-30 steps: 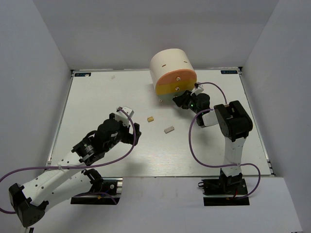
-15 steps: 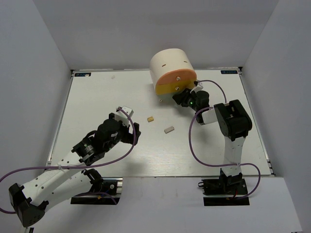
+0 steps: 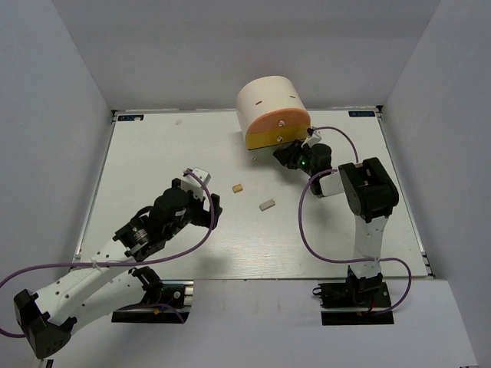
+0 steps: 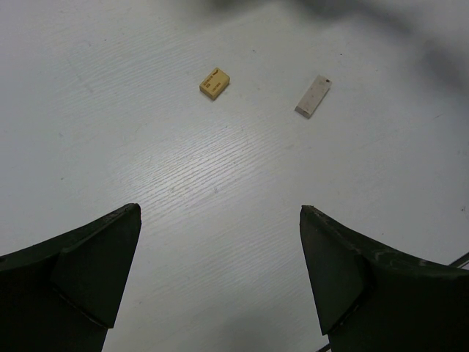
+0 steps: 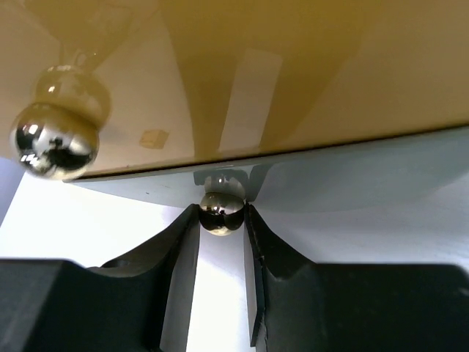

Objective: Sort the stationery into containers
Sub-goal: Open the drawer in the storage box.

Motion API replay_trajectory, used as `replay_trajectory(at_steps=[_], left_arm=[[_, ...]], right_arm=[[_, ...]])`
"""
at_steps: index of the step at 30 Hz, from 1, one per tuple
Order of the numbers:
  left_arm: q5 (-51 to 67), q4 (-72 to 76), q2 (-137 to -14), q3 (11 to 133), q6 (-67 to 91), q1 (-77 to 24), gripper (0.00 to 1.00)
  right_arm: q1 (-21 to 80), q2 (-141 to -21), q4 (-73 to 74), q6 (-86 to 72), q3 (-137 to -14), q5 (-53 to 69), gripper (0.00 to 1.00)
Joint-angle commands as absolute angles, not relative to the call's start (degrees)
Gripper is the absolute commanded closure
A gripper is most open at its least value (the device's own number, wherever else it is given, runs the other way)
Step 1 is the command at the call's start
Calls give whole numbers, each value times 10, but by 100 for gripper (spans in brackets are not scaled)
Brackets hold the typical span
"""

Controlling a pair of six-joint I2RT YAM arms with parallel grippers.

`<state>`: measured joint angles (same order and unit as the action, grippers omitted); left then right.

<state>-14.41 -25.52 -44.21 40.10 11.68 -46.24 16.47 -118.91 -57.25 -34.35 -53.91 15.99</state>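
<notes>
The cream half-cylinder organiser (image 3: 268, 101) stands at the back of the table, with its salmon-orange top drawer (image 3: 280, 122) and its yellow middle drawer (image 3: 270, 139) facing me. My right gripper (image 3: 283, 155) is at its base. In the right wrist view my right gripper (image 5: 222, 220) is shut on the small shiny knob (image 5: 222, 209) of the grey-green bottom drawer (image 5: 366, 169), under the yellow drawer (image 5: 308, 73). My left gripper (image 3: 215, 209) is open and empty above the table. A tan eraser (image 3: 238, 187) and a grey eraser (image 3: 267, 205) lie ahead of it. They also show in the left wrist view, the tan eraser (image 4: 215, 82) and the grey eraser (image 4: 313, 96). Highlighters and pens are out of view.
The yellow drawer's knob (image 5: 55, 139) hangs at the upper left of the right wrist view. White walls enclose the table (image 3: 153, 153) on the left, back and right. A purple cable (image 3: 303, 222) loops beside the right arm.
My right gripper has moved only slightly, at the organiser's front. The left arm and both erasers have not moved.
</notes>
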Motion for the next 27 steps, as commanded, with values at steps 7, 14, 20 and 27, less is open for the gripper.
replay_trajectory(at_steps=[7, 14, 20, 27], left_arm=[[-146, -258, -440, 401, 120, -462, 1], [-141, -258, -440, 401, 120, -462, 1], [-141, -258, -446, 401, 120, -462, 1], [-141, -258, -457, 401, 120, -462, 1]], right_arm=[[156, -1109, -597, -357, -446, 184, 85], [157, -1080, -593, -359, -396, 200, 83], [156, -1080, -585, -352, -402, 217, 28], [147, -1037, -583, -338, -370, 234, 10]])
